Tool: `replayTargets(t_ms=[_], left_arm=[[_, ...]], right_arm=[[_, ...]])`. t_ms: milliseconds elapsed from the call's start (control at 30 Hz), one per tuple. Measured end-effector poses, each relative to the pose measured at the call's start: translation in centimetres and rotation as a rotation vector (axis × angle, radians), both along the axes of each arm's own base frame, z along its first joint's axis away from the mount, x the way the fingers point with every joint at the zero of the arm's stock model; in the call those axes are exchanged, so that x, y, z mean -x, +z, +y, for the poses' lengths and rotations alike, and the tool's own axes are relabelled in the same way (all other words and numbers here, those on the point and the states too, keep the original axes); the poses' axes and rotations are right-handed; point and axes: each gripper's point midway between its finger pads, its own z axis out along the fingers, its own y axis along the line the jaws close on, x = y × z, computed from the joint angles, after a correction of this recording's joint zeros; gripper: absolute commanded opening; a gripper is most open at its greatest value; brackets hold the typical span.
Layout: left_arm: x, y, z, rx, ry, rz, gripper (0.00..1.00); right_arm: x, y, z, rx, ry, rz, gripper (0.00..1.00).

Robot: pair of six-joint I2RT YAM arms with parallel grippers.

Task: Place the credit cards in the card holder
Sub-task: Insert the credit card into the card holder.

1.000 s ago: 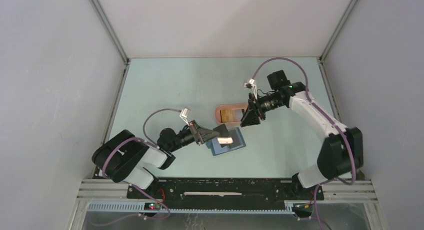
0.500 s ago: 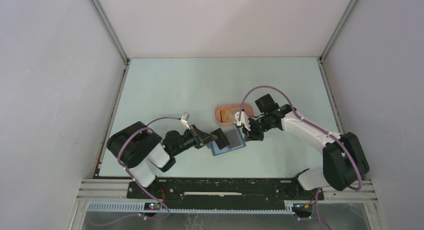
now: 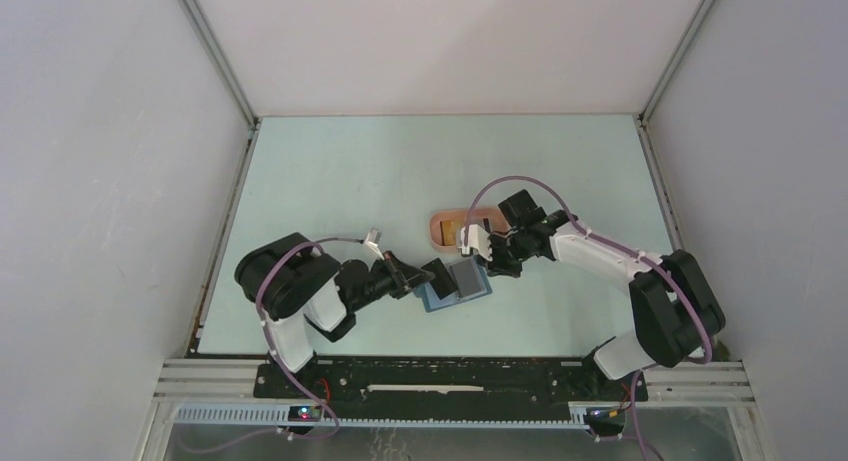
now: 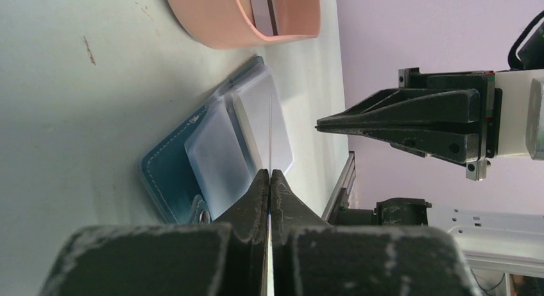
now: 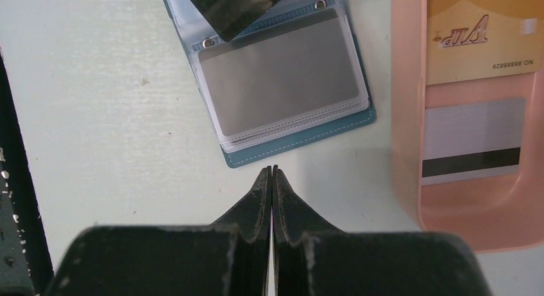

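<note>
The card holder (image 3: 478,287) lies open on the table, a grey card (image 5: 279,84) in its top clear sleeve. It also shows in the left wrist view (image 4: 168,177). My left gripper (image 4: 270,174) is shut on a black credit card (image 5: 240,7), held edge-on at the holder's left end (image 3: 441,274). My right gripper (image 5: 271,169) is shut and empty, its tips just off the holder's blue edge (image 5: 301,144); in the top view it (image 3: 484,265) is at the holder's right side. An orange-yellow card (image 5: 478,39) and a grey card with a dark stripe (image 5: 471,139) lie in the tray.
The peach-pink oval tray (image 3: 438,228) stands just behind the holder, close to my right gripper; its wall (image 5: 405,116) is beside the holder. Grey walls enclose the table on three sides.
My right arm has come down to the holder's right edge. My left arm has shifted and the card has come down to the holder.
</note>
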Motion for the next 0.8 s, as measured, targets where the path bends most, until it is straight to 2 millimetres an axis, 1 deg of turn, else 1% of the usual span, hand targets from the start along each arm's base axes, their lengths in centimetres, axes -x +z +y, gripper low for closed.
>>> replayTargets(t_ms=[367,533,800], left_arm=[[-0.6,-0.9,0.0,-0.018,0.025,0.013,0.0],[-0.6,-1.4,0.2,-0.028,0.029,0.025,0.0],[-0.5,-1.6,0.1,-0.034,0.029,0.031,0.0]], right_arm=[[0.2,-1.0,0.0,0.028,-0.009,0.027,0.02],[0.3,-1.4,-0.1,0.041,-0.019,0.041,0.02],[0.0,-2.2,-0.3,0.069,-0.037,0.058,0.02]])
